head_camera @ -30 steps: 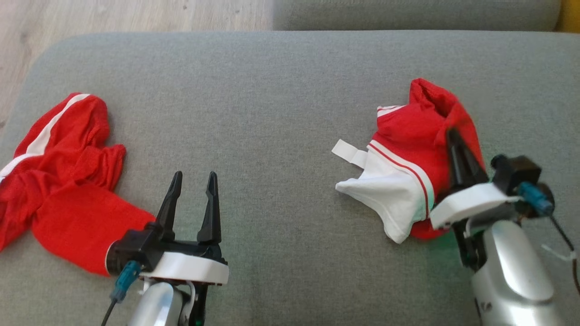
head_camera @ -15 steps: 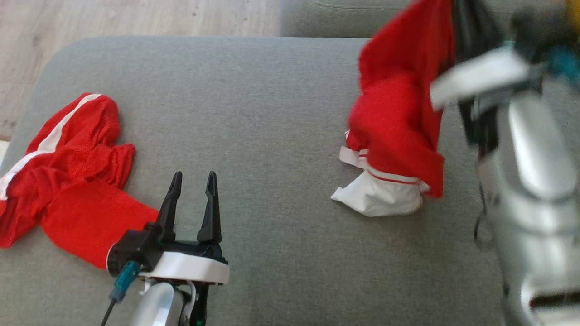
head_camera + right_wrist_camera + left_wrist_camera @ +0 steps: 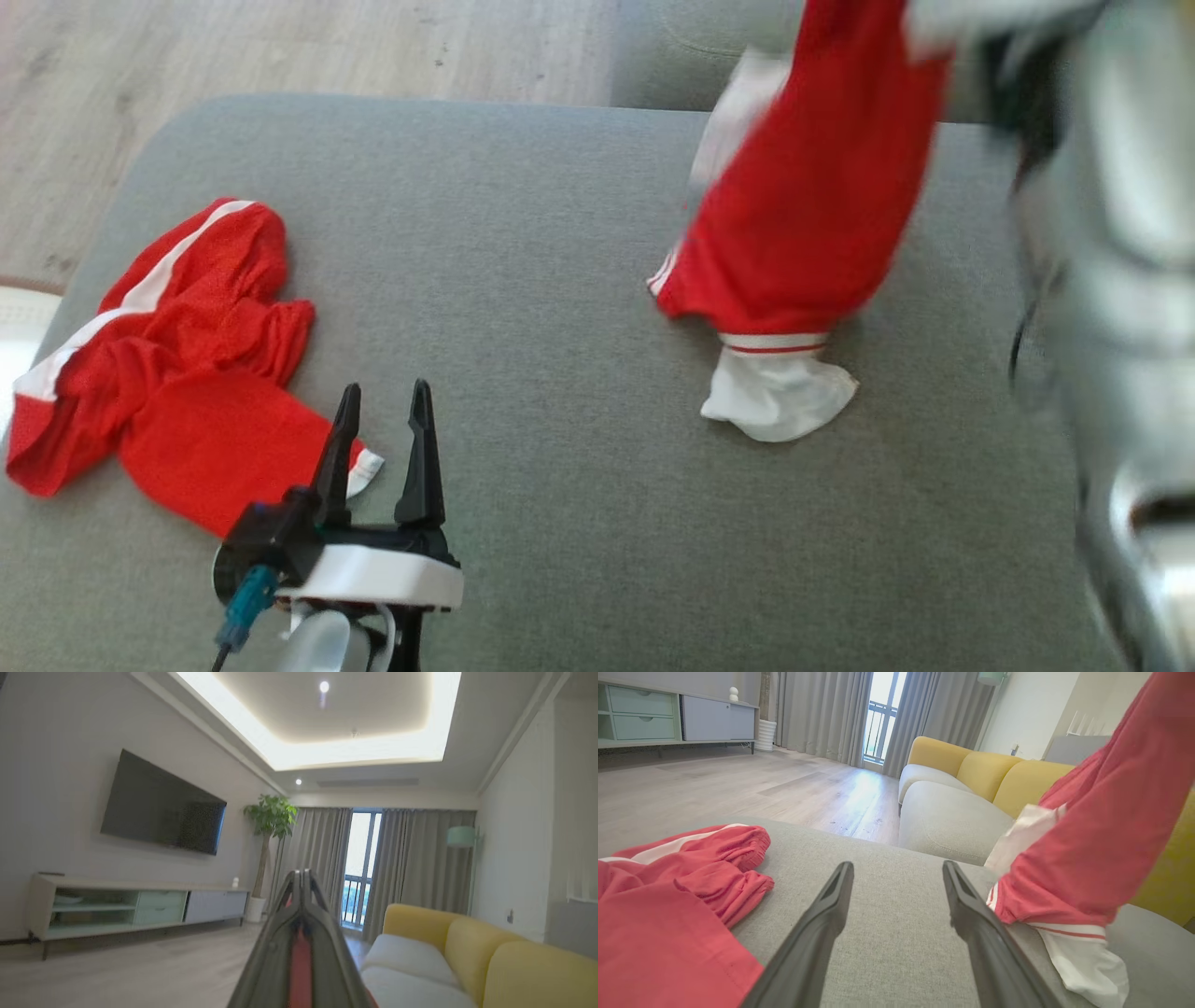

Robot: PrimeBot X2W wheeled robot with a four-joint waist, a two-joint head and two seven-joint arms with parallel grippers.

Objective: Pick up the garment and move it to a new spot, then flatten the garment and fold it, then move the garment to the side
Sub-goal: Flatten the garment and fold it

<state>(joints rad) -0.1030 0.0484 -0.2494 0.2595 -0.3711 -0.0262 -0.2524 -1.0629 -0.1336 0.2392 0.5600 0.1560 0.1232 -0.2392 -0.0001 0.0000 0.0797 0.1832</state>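
- right pincer [image 3: 301, 875] clamped tight on the red and white garment [image 3: 812, 215], which hangs with its white end touching the grey cushion [image 3: 541, 280], at 2 o'clock from the left pincer [image 3: 384, 390].
- left pincer spread wide, holding nothing; other red clothes [image 3: 177, 373] lie at its 10 o'clock.

The left gripper [image 3: 897, 863] is seen with its two dark fingers [image 3: 817, 933] spread wide apart over a grey cushion [image 3: 896, 952]. To the right, a red garment [image 3: 1101, 849] is hung from beyond the top edge. Its white end [image 3: 1087, 961] is rested on the cushion, well to the right of the nearer finger. At the left, a crumpled red piece [image 3: 668, 914] with a white stripe is laid on the same cushion. Beyond, a yellow-backed sofa [image 3: 1017, 784], a wooden floor [image 3: 761, 784], grey curtains [image 3: 822, 714] and a low cabinet [image 3: 677, 718] are seen.
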